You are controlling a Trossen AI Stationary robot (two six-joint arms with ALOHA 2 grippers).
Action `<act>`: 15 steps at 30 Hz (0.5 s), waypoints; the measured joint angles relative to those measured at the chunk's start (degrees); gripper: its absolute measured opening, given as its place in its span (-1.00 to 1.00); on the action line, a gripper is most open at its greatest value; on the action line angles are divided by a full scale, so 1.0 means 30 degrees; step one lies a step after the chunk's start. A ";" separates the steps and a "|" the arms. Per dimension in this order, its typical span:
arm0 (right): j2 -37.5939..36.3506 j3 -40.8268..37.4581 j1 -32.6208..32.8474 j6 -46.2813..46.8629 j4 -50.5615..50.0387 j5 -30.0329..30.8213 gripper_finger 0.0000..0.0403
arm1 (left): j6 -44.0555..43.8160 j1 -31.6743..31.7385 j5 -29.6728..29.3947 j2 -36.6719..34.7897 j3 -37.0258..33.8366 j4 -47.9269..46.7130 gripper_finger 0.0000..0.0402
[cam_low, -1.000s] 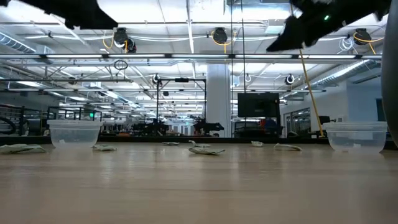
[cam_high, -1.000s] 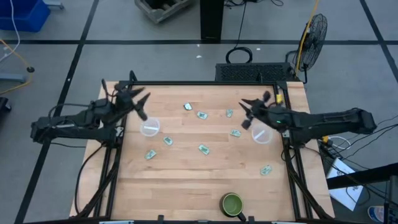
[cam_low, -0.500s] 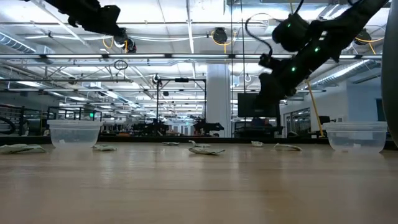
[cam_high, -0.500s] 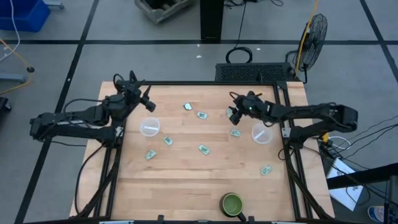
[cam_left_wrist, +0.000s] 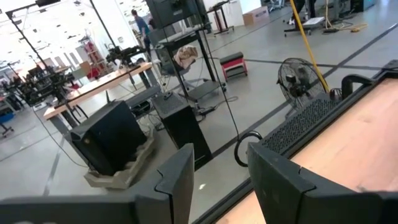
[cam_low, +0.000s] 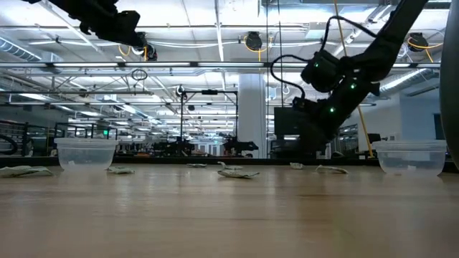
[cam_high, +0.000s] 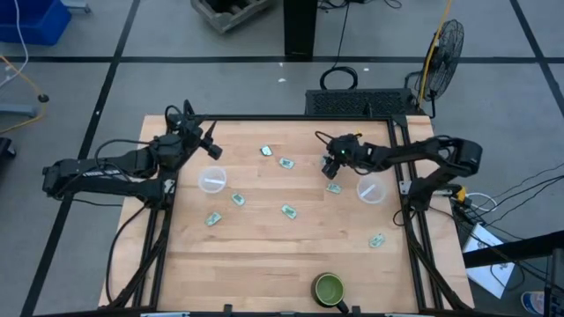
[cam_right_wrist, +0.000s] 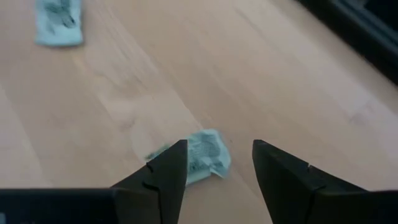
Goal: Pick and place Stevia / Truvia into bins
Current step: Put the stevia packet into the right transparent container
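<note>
Pale-green sachet [cam_right_wrist: 200, 155] lies between the right gripper's [cam_right_wrist: 214, 163] spread fingers — untouched; left gripper [cam_left_wrist: 219, 175] open, empty.

The high view looks down on the table [cam_high: 291, 255] at a slant; the low view skims its top; wrist cameras peer forward, close.

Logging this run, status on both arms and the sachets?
Right gripper open, low over a sachet near the table's far edge. Left gripper open, raised at the far left corner. Both cups look empty. Nothing blocking.
</note>
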 joint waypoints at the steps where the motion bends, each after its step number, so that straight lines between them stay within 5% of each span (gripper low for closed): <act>1: 0.0245 0.0000 -0.0074 0.0057 0.0017 -0.0007 -0.14 | -0.0055 0.0000 0.0000 -0.0007 0.0000 0.0014 -0.22; 15: 0.1733 0.0044 -0.0170 0.0261 0.0209 0.0102 -0.15 | -0.0106 0.0000 0.0015 -0.0007 0.0000 0.0014 -0.22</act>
